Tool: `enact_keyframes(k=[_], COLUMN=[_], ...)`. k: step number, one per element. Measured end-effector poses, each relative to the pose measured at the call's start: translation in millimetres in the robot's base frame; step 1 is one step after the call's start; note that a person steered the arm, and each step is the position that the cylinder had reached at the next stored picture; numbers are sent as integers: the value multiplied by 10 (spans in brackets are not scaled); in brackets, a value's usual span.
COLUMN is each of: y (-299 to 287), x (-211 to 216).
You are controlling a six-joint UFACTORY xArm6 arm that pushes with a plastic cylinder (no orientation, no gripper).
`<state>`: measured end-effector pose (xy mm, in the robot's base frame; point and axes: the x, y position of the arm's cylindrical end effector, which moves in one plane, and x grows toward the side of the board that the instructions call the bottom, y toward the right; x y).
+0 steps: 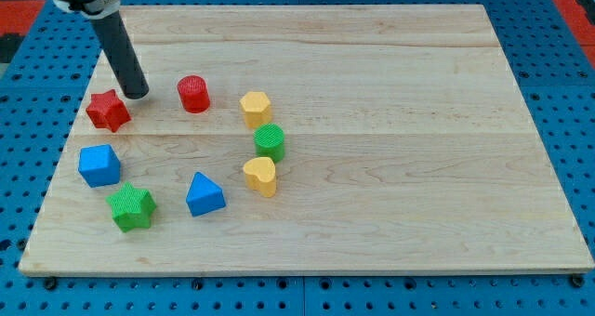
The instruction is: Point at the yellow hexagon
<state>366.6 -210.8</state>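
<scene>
The yellow hexagon [255,108] sits on the wooden board [390,121] left of centre, just above a green cylinder [270,142]. My tip [138,94] is well to the hexagon's left, right next to the red star [108,110] at its upper right. A red cylinder [193,93] lies between my tip and the hexagon.
A yellow heart [261,176] lies below the green cylinder. A blue triangle [204,194], a green star [131,207] and a blue cube [99,164] lie at the lower left. The board's left edge is near the red star.
</scene>
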Motion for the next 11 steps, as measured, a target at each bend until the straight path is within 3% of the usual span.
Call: enact_keyframes(k=[1,2,4,5,7,11], y=[469,528,607,607,608,628], x=[-236,-238,180,184,-577,-1297])
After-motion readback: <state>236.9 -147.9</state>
